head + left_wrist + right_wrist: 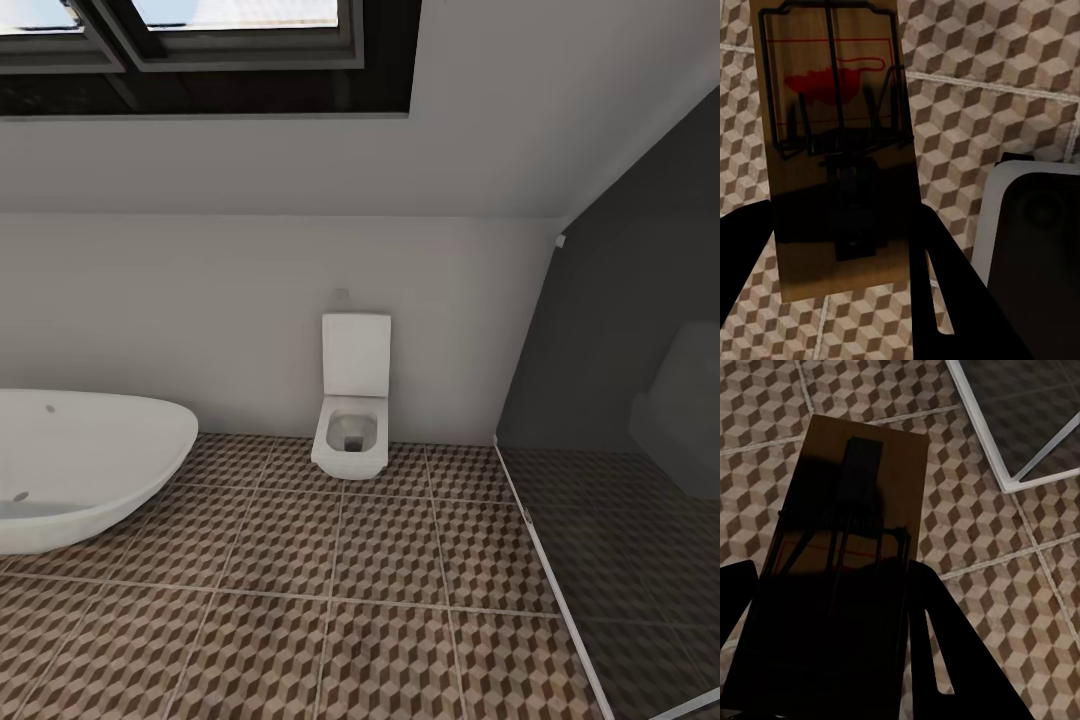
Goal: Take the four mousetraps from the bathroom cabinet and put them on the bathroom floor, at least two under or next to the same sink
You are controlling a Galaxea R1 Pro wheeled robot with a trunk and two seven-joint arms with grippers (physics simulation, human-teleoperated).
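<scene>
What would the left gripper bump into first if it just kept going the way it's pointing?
Probably the bathroom floor. The left gripper, shut on a mousetrap, looks along its fingers at the cube-patterned tiles, with nothing else in that line. How far off the floor lies is unclear.

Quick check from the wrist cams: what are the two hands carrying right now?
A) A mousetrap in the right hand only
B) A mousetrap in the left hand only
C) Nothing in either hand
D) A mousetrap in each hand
D: the left hand is closed on one mousetrap and the right hand on another mousetrap, both over the bathroom floor.
</scene>
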